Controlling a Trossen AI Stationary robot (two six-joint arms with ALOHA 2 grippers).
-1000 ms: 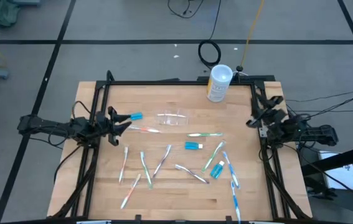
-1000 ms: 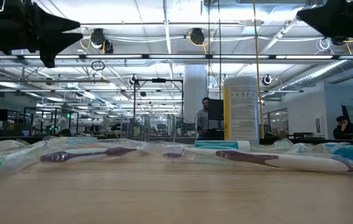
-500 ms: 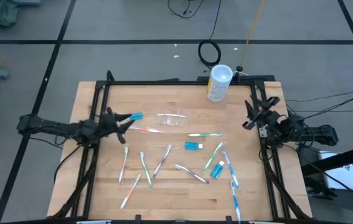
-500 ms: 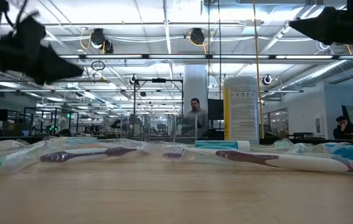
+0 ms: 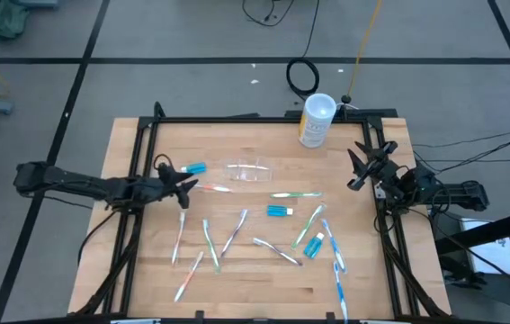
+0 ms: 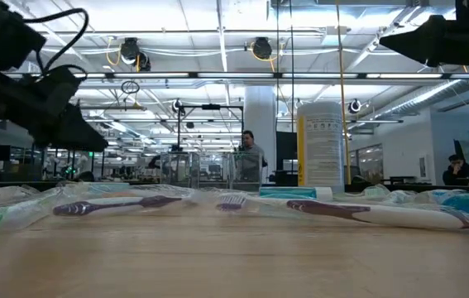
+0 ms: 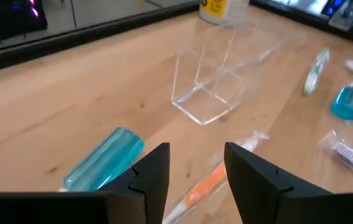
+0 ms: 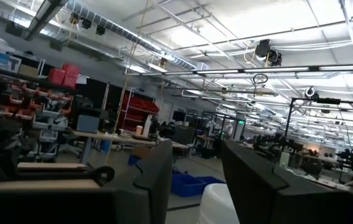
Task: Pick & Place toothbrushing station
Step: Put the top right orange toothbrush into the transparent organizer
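Note:
The clear plastic holder lies on its side on the wooden table at the back middle; it also shows in the left wrist view. Several pastel toothbrushes and teal toothpaste tubes lie scattered over the table. My left gripper is open and empty, low over the table's left side. It sits between a teal tube and an orange-handled toothbrush, and both show just ahead of its fingers. My right gripper is open and empty, raised at the table's right edge.
A tall white canister with a yellowish label stands at the back edge; it also shows in the low view. A black frame borders the table. More brushes and tubes lie in the middle and front right. A person stands in the room beyond.
My left gripper has dropped lower and moved a little right, toward the orange toothbrush. My right gripper has shifted slightly left and toward the front. Nothing on the table moved.

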